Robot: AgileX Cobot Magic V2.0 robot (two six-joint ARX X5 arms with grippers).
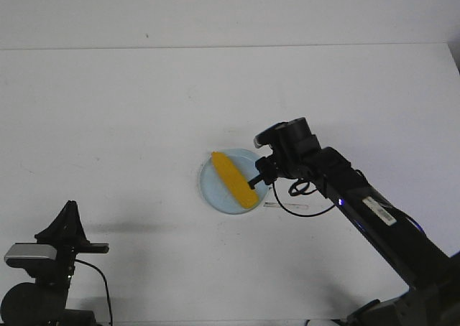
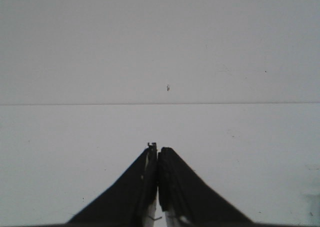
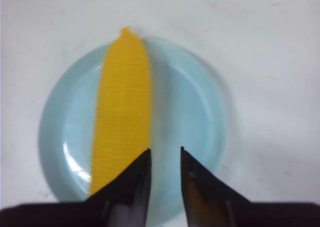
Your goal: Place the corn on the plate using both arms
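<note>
The yellow corn (image 1: 233,180) lies flat across the pale blue plate (image 1: 213,192) near the table's middle. In the right wrist view the corn (image 3: 124,112) rests on the plate (image 3: 192,112), tapered end pointing away from the fingers. My right gripper (image 1: 257,181) hovers at the plate's right rim, by the corn's near end. Its jaws (image 3: 165,154) stand a little apart with nothing between them, and the corn lies just beside one finger. My left gripper (image 1: 70,207) is at the front left, far from the plate, shut and empty (image 2: 158,148).
The white table (image 1: 115,125) ends at a far edge against a white wall (image 1: 215,10). A small white strip (image 1: 285,206) lies just right of the plate, under the right arm's cable.
</note>
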